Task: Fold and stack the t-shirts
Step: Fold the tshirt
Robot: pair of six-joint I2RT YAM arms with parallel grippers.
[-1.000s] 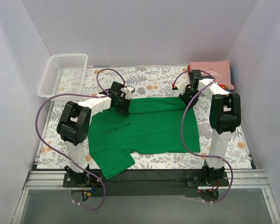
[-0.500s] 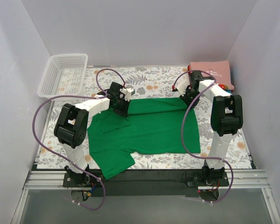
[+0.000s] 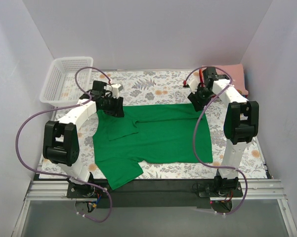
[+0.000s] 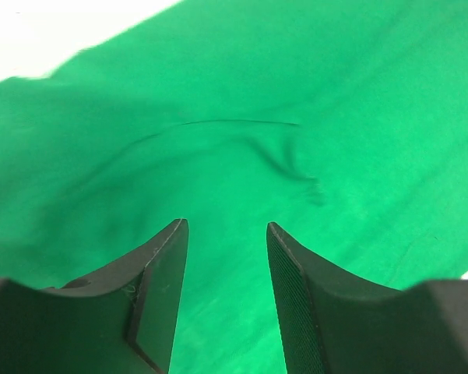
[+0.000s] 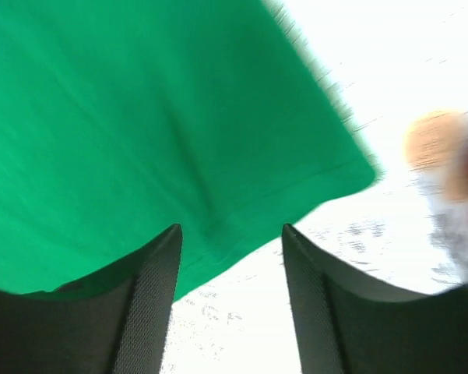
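On your floral bench (image 3: 158, 91), the white mesh basket (image 3: 64, 81) sits at the far left corner, with only its own mesh floor showing inside. The green shirt (image 3: 158, 136) lies spread flat across the middle of the bench. It is bright and plain, with one short sleeve (image 3: 119, 173) reaching toward the near edge at left and a small flap (image 3: 122, 129) doubled over near its far left corner. A pink shirt (image 3: 233, 71) rests at the far right corner, partly hidden behind your right arm (image 3: 239, 118).

Your left tool (image 3: 113, 107) hangs over the green shirt's far left corner, fingers apart and gripping nothing. Its wrist view shows a shallow wrinkle (image 4: 288, 160) in the cloth just ahead of the tips. Your right tool (image 3: 197, 100) hangs over the far right corner, fingers likewise apart and holding nothing, with the hemmed corner (image 5: 350, 175) lying just beyond them against the bench. You cannot tell whether either tool's tips touch the cloth.
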